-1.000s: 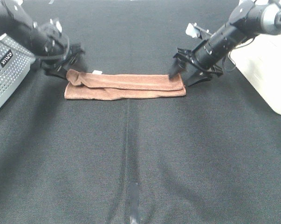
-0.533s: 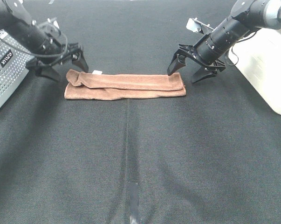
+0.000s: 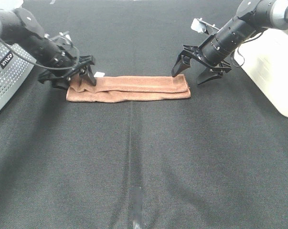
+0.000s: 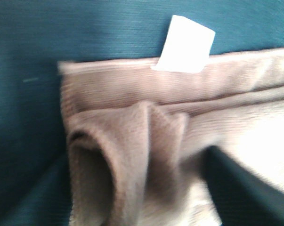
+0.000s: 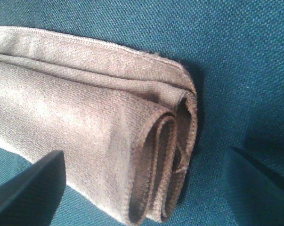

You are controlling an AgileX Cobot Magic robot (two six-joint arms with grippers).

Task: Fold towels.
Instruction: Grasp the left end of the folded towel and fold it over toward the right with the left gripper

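One folded brown towel (image 3: pixel 134 88) on bench (image 3: pixel 144 157), left claw (image 3: pixel 78 82) parted astride tagged end, right claw (image 3: pixel 186 78) spread wide at other end, neither gripping.

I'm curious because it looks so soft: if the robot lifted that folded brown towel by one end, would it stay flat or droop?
Most likely droop: the towel lies in soft, rounded folds, so it looks floppy. It seems to be thin cloth, so it is probably light. The stacked layers lie loose and may slip apart unless pinched together.
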